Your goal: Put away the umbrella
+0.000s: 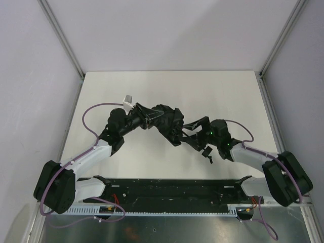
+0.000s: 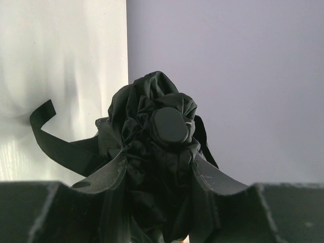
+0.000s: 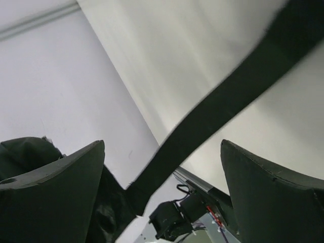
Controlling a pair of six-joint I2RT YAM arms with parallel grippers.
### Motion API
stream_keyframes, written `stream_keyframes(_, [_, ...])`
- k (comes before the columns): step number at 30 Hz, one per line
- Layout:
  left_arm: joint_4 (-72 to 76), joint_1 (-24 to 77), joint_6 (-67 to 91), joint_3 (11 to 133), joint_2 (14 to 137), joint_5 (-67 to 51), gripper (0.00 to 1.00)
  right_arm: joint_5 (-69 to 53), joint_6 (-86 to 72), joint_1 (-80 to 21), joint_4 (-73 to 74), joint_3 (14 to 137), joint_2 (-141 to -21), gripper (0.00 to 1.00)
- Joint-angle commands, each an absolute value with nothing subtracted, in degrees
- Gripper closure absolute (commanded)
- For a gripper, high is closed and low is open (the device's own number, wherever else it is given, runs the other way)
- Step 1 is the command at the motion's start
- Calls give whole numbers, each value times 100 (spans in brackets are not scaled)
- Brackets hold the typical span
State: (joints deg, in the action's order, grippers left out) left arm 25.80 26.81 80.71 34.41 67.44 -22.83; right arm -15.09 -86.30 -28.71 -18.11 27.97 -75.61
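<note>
- Nearest my lens on the left wrist view are the fingers point(image 2: 104, 174) of the left gripper point(image 2: 159, 177). They press in from both sides on the umbrella point(image 2: 152, 101), so that tool is pinching the crumpled canopy bundle.
- From above, the umbrella sits over the middle of the table point(image 1: 228, 91), between the two wrists. I judge it is lifted off the table, though the overhead view doesn't prove it.
- The round cap point(image 2: 169, 126) points toward the left wrist camera, with loose fabric ruffled all around it.
- The strap point(image 2: 55, 144) curls out from the bundle and hangs free above the table.
- The right gripper point(image 3: 162, 147) has its jaws spread as wide as they go, holding nothing. The strap crosses its view diagonally in the gap between the fingers, but I can't tell whether it lies in that gap or beyond it.
- Handling call:
  - This thing looks light, and the outside is soft and springy.
  - The fabric will squash and probably slide under the pads.
  - Only the core beneath feels trustworthy as something stiff.
- Where I'd grip:
  - Squarely around the bundle, close behind the cap, so the pads bite through to the core rather than pinching a loose fold.
  - The strap is floppy. I'd take it near the free end and keep it taut, or it may sag out of reach.
</note>
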Motion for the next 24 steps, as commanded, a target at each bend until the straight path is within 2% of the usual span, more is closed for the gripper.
stream_keyframes(1, [3262,2646,8345,3764,6572,-2380,100,-724,-9478,-2886,-1195,2248,-6928,1])
stream_keyframes(6, [3339,2658,8429,3913,6575,-2391,100,-818,-9963,-2975,-1604,1991,-6998,1])
stream_keyframes(14, [3397,2710,8635,3905,6549,-2428,100,-612,-10642,-3491,-3265,2151,-8128,3])
stream_keyframes(16, [3416,2736,8698,3872,6533,-2417,100,-430,-10698,-3514,-3626,2192,-8402,12])
stream_keyframes(19, [3435,2791,8701,3779,6488,-2413,100,-302,-10490,-3408,-4217,2361,-8805,35])
stream_keyframes(21, [3438,2803,8727,3647,6419,-2420,100,-341,-10227,-3276,-4566,2526,-9059,53])
stream_keyframes(24, [3441,2810,8836,3324,6217,-2347,100,-449,-9922,-3025,-5141,2692,-9495,88])
